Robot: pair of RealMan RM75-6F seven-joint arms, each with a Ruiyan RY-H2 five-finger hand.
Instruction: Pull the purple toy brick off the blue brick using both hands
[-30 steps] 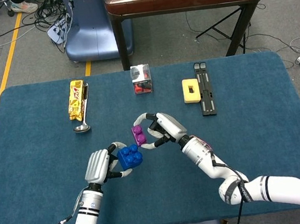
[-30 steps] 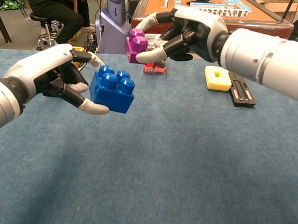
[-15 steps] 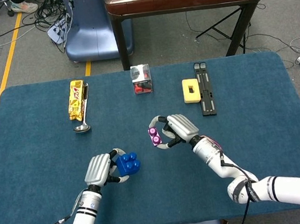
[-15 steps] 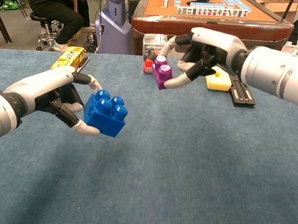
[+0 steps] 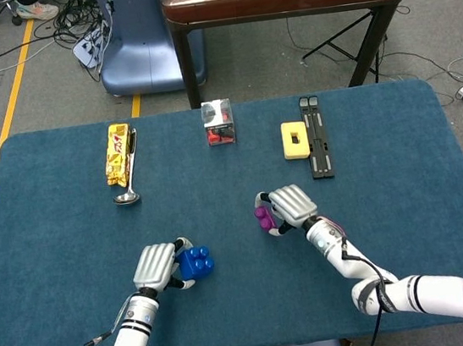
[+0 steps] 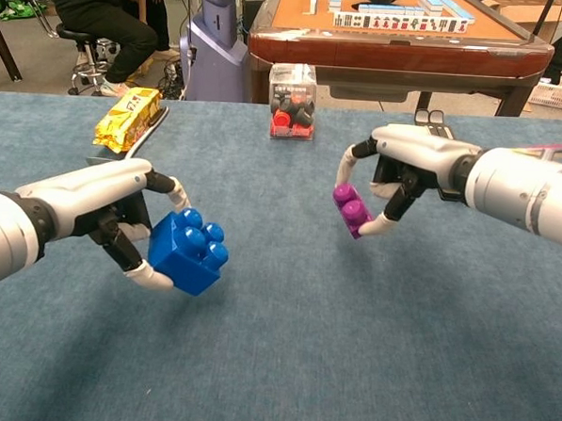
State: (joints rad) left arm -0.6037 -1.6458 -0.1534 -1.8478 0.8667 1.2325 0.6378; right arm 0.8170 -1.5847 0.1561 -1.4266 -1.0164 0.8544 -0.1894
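Separately now: left hand point(image 6: 111, 216) grasping blue brick point(image 6: 188, 252), right hand point(image 6: 406, 170) pinching purple brick point(image 6: 352, 210), well apart above blue table point(image 6: 349, 346).

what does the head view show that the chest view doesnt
Only the head view shows the spoon's bowl, the yellow block and the table's far corners. The chest view shows more of the seated person and the tiles on the brown table. Both show the left hand holding the blue brick, the right hand holding the purple brick, and the clear box.
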